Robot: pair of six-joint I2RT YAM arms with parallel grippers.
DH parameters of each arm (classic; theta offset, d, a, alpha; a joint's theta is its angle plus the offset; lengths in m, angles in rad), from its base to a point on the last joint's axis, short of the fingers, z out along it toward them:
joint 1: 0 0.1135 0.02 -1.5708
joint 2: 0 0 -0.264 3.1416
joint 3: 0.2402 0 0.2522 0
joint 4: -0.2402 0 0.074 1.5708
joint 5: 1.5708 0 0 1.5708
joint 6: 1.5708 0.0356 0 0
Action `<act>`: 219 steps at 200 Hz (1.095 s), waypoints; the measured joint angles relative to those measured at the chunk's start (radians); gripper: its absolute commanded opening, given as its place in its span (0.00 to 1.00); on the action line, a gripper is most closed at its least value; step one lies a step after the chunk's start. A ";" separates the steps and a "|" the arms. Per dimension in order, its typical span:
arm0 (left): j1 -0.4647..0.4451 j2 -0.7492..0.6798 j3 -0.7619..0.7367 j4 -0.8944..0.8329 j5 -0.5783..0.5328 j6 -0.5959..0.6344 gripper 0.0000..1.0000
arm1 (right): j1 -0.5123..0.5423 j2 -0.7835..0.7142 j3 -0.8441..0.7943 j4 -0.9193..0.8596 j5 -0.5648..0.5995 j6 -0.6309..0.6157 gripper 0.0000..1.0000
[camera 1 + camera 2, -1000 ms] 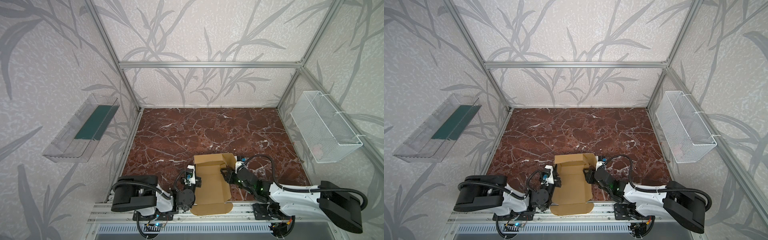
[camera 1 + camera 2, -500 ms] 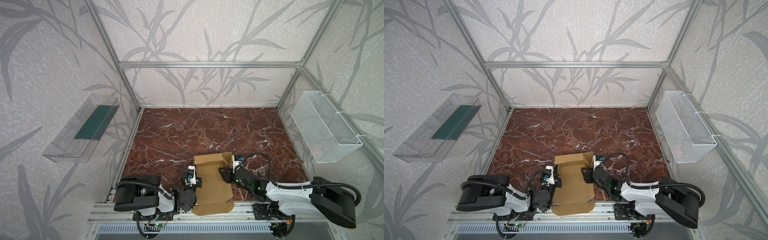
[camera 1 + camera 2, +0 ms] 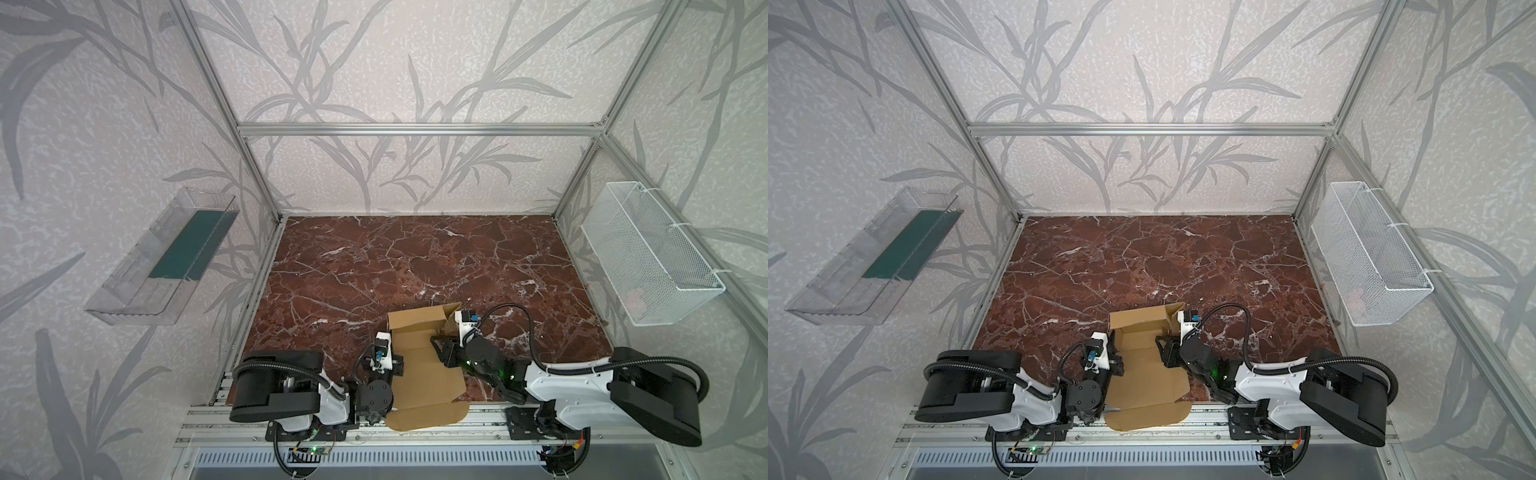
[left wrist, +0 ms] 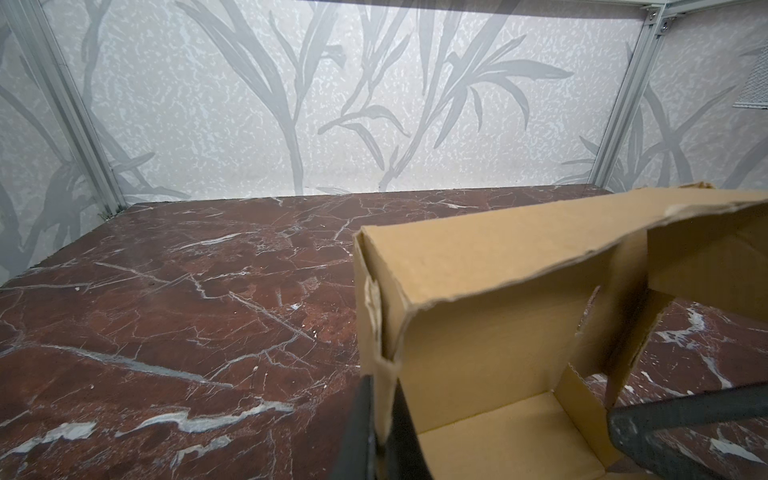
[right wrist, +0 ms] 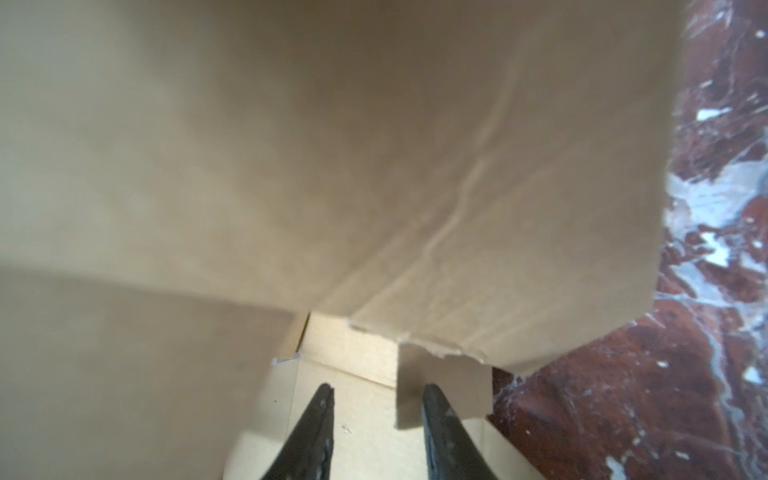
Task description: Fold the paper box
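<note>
Left wrist cam: my left gripper (image 4: 380, 388) is clamped on the paper box (image 4: 498, 266) side wall; right gripper (image 5: 376, 399) sits part-open over the box, gripping nothing.

The paper box (image 3: 424, 374), far flap raised, apparently overhangs the marble table (image 3: 415, 257).

1. A laboratory robot cell is indicated.
2. The space is enclosed by an aluminium frame (image 3: 415, 129) and leaf-patterned wall panels (image 3: 374, 62).
3. A left arm (image 3: 274, 386) and a right arm (image 3: 557, 382) are mounted at the edge of a marble-patterned desk (image 3: 415, 257).
4. A clear tray (image 3: 129, 318) and a wire basket (image 3: 648, 253) are fixed to the walls.
</note>
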 measured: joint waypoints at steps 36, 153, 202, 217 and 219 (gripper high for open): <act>-0.006 0.000 0.000 0.000 -0.040 -0.005 0.00 | 0.002 -0.212 -0.023 -0.114 0.014 0.000 0.37; -0.007 0.053 0.004 0.000 -0.083 -0.052 0.00 | -0.023 -0.839 0.124 -0.927 0.146 -0.023 0.41; -0.007 0.045 0.004 0.000 -0.066 -0.042 0.00 | -0.291 -0.656 0.176 -0.987 0.009 -0.070 0.43; -0.007 0.040 0.004 0.000 -0.058 -0.042 0.00 | -0.393 -0.591 0.175 -0.957 -0.082 -0.078 0.43; -0.007 0.040 0.004 0.000 -0.058 -0.042 0.00 | -0.410 -0.578 0.175 -0.951 -0.090 -0.080 0.43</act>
